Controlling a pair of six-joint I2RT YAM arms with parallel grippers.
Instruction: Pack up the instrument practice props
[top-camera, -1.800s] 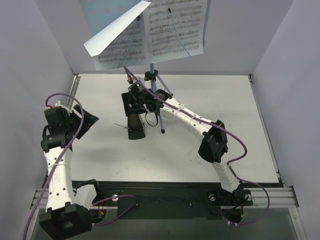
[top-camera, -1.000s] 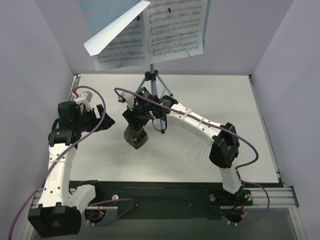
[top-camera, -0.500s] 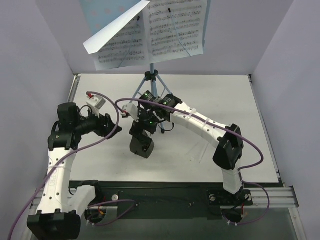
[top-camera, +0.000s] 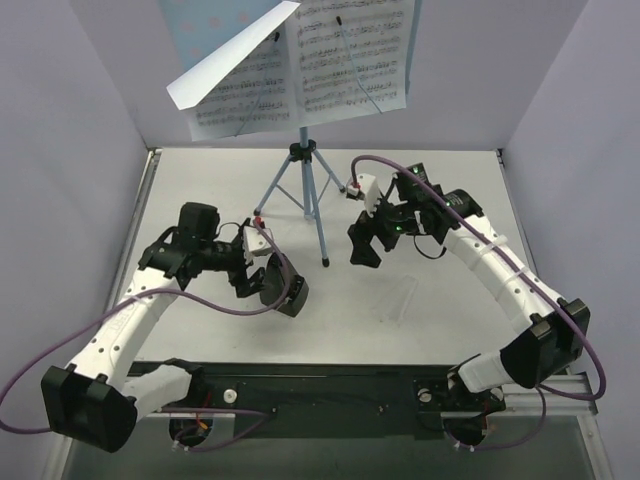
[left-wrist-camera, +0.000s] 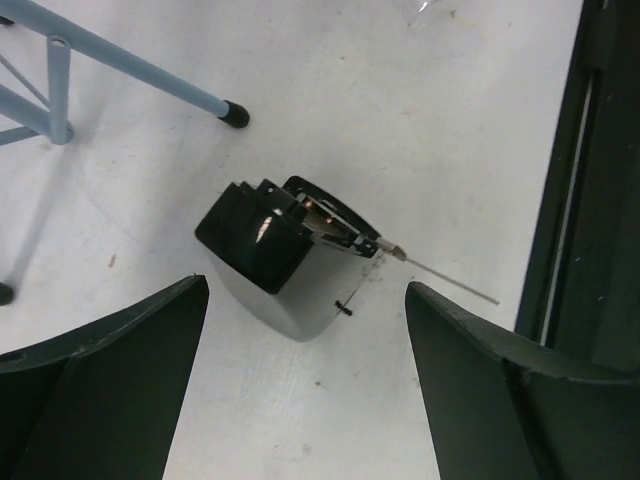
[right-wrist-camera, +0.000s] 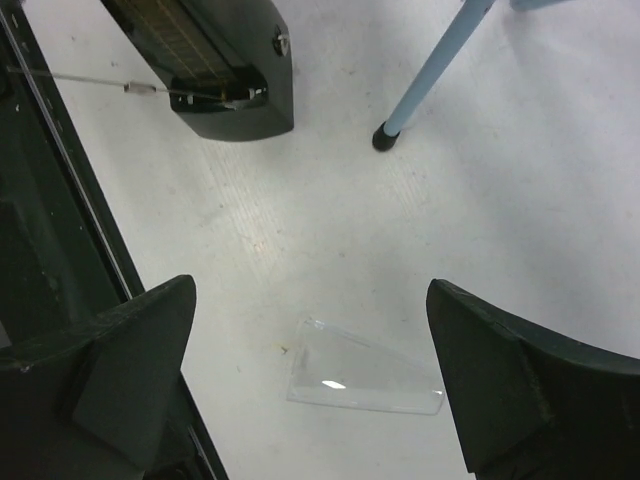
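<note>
White table (top-camera: 330, 325) amid pale lilac walls (top-camera: 70, 150); left gripper (left-wrist-camera: 305, 288) and right gripper (right-wrist-camera: 308, 288) both wide, empty.

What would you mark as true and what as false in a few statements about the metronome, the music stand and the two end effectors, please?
1. The metronome lies on its side on the table. True.
2. The right end effector is shut on a tripod leg. False: it is open and holds nothing.
3. The sheet music rests on the music stand. True.
4. The left end effector has clamped the metronome. False: it is open, with its fingers clear of the metronome on either side.
5. A clear plastic piece lies on the table, apart from the metronome. True.
</note>
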